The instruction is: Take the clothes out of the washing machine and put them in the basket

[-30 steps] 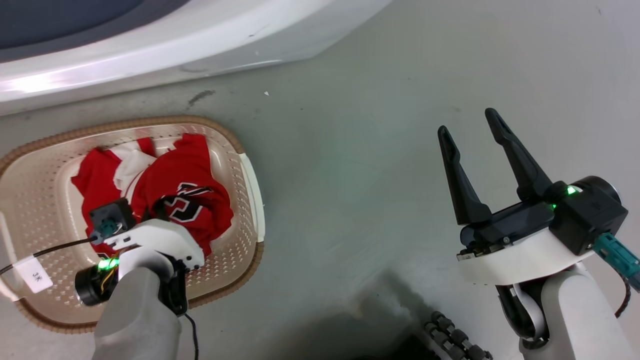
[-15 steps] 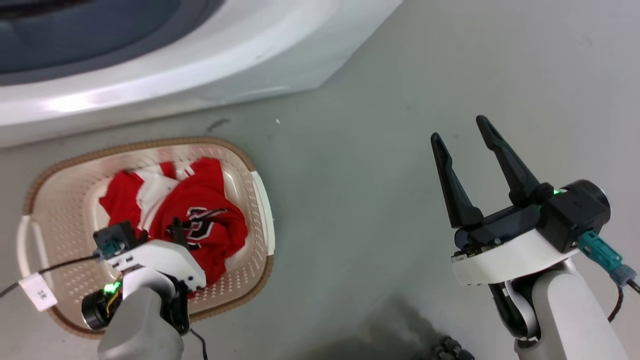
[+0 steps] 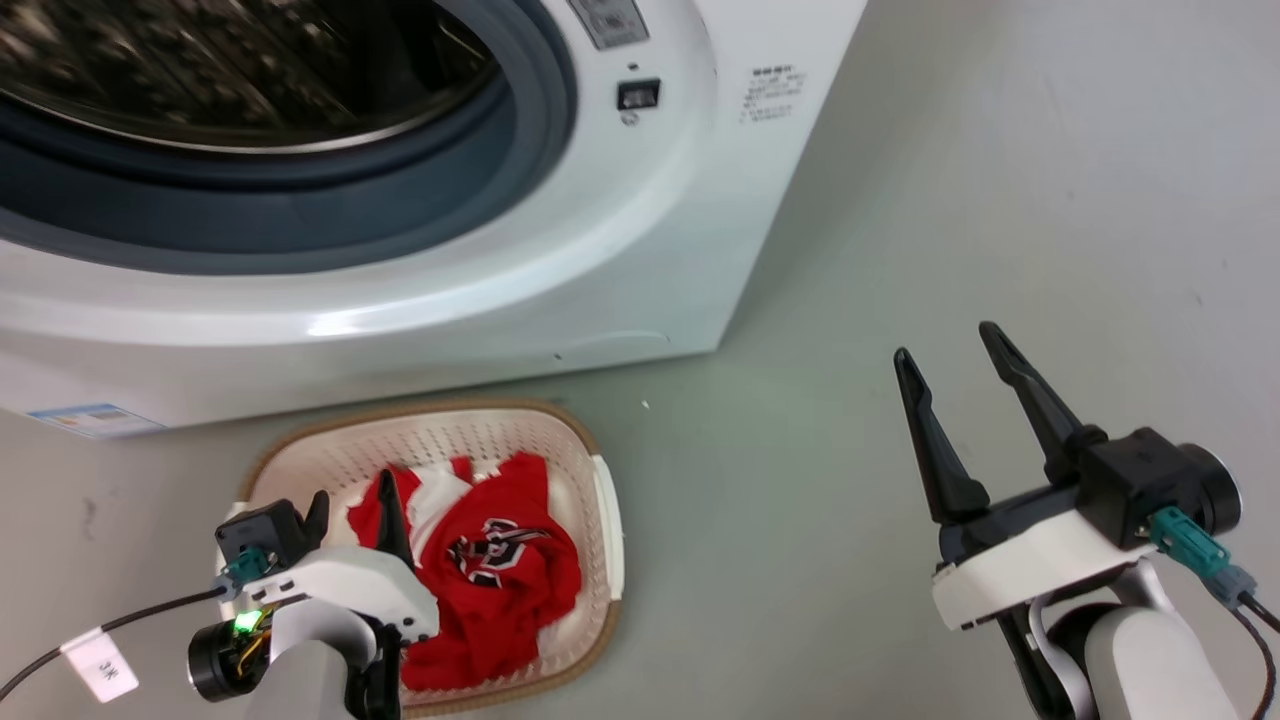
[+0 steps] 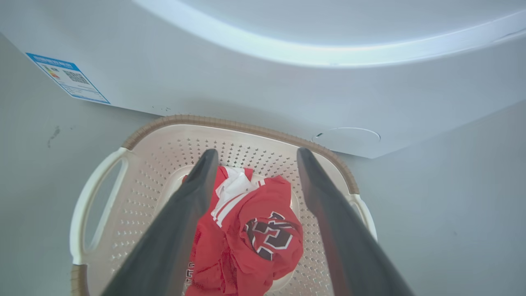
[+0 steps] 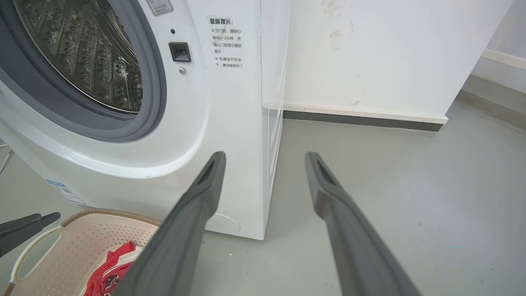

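Hovering left claw [image 4: 257, 153]: spread, empty | clothes [image 4: 254, 230] just beneath, in basket [image 4: 230, 122] | right claw [image 3: 947, 342]: spread, empty

Bare laundry room, sparse like a test space: white front-loading washing machine [image 3: 600, 250] at the far left on smooth grey floor [image 3: 900, 200], plain scuffed white wall [image 5: 370, 53] with dark skirting [image 5: 361, 121] behind to the right, perforated laundry basket [image 3: 450, 440] of red clothes [image 3: 500, 590] near the machine's foot.

- Pale grey floor [image 3: 900, 200], faintly scuffed, spans 1 to 5 o'clock of the head view.
- White wall [image 5: 370, 53] at 1 o'clock of the right wrist view, dark skirting [image 5: 361, 120] below.
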Motion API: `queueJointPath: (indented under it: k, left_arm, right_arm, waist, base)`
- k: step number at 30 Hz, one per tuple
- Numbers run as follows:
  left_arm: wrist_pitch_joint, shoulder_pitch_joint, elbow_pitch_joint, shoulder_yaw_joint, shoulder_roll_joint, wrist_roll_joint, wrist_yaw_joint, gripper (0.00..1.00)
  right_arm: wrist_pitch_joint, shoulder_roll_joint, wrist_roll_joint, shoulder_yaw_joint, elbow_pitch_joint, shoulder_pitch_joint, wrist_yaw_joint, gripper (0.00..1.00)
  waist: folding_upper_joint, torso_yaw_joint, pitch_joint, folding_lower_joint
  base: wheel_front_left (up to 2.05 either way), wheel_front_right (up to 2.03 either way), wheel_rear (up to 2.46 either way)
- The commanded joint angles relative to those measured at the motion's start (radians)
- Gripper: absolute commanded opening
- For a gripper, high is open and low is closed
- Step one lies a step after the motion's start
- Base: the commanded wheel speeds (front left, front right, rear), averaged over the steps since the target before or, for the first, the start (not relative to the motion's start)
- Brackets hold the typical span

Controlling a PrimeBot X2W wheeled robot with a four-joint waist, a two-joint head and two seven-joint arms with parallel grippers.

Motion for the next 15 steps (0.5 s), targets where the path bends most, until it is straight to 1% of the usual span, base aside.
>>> queueJointPath:
  k: [1,8,15]
  left_arm:
    - [-0.002,0.043,-0.047,-0.002,-0.002,0.013,-0.005,1.00]
    - [-0.002,0.156,-0.269,-0.027,-0.007,0.057,-0.015,1.00]
    - [-0.003,0.269,-0.499,-0.057,-0.006,0.110,-0.015,1.00]
  right_arm:
    - [0.010,0.002,-0.014,-0.012,-0.005,0.026,-0.001,1.00]
    - [0.040,0.015,-0.034,-0.044,-0.017,0.091,-0.001,1.00]
    - [0.060,0.028,-0.048,-0.078,-0.026,0.156,-0.001,1.00]
  waist:
    - [-0.0001,0.060,-0.092,0.0001]
    - [-0.0001,0.101,-0.202,0.0001]
    - [-0.0001,0.122,-0.289,0.0001]
  base:
    - [0.00,0.00,0.00]
    - [0.00,0.00,0.00]
    - [0.00,0.00,0.00]
